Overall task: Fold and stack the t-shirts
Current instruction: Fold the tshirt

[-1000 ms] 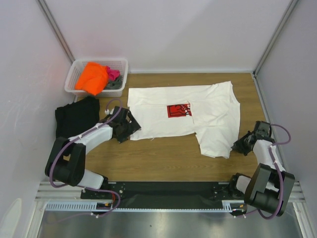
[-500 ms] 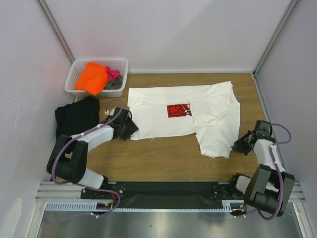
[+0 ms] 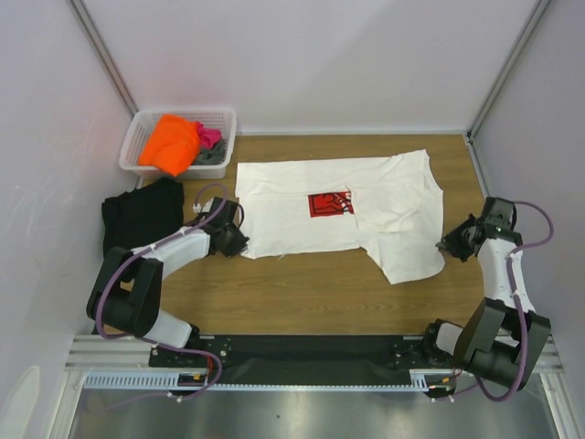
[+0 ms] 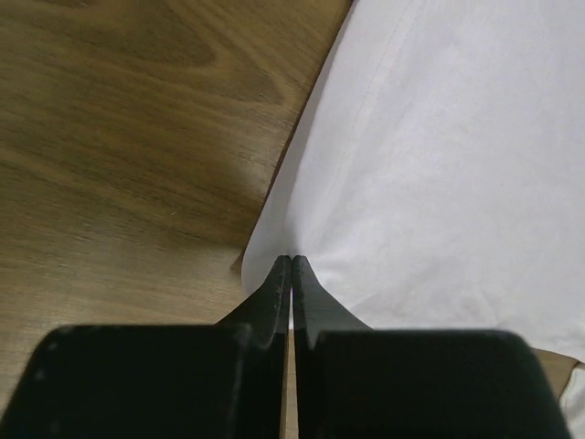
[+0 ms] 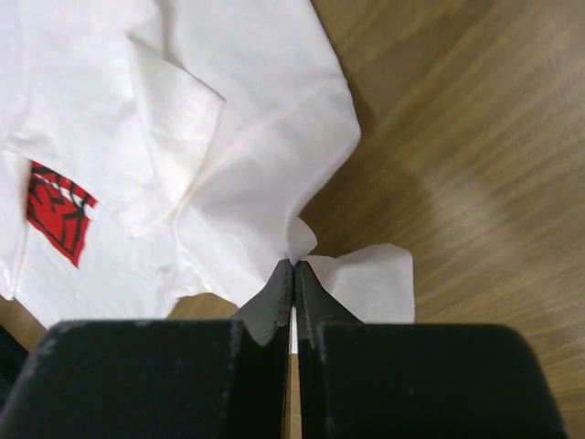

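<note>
Wood counter [image 3: 302, 293] is enclosed by pale walls [image 3: 302, 64]; white tee [image 3: 384, 197] is pinched by left pincer [image 3: 239, 245] at 9 o'clock, right pincer [image 3: 450, 243] at 3.

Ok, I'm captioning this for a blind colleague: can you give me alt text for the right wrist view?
The right gripper is shut on a pinched edge of the white t-shirt, which lies spread on the wooden table. Its red-and-black graphic shows at the left.
</note>
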Robot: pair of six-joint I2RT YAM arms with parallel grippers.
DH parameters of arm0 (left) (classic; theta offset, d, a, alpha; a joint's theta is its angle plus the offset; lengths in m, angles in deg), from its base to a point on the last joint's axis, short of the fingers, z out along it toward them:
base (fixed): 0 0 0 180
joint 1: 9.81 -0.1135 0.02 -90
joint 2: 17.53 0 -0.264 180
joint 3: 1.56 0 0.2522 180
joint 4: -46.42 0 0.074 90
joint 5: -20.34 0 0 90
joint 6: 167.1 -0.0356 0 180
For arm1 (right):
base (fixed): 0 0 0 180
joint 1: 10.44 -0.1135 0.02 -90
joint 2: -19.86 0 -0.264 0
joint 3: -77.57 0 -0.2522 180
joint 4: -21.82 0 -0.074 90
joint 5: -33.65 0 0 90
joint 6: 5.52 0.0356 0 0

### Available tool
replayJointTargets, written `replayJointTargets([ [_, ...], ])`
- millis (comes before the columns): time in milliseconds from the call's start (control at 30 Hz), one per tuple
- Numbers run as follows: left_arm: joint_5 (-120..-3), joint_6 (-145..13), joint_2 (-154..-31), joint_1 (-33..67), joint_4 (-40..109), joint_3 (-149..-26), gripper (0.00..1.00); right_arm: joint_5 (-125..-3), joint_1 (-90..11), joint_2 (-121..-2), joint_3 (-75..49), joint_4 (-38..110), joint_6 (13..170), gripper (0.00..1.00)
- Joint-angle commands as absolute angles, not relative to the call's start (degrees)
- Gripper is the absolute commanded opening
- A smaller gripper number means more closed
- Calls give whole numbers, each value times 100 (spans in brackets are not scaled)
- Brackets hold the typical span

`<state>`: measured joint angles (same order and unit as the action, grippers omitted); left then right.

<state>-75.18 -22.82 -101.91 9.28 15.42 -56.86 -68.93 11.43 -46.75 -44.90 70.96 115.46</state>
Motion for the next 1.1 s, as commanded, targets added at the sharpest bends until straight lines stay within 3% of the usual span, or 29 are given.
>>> replayJointTargets([
  [0, -7713, -2515, -10208, 899, 1351, -6119, 0, -7084, 1127, -4913, -3928, 7136, 11463, 0],
  [433, -7783, -2788, -10436, 777, 1376, -6928, 0, -7235, 951, -5783, -2356, 6890, 11481, 0],
  [1067, -7951, -2894, -11886, 469, 1297, -8599, 0, -7490, 407, -8481, 9, 6230, 11489, 0],
])
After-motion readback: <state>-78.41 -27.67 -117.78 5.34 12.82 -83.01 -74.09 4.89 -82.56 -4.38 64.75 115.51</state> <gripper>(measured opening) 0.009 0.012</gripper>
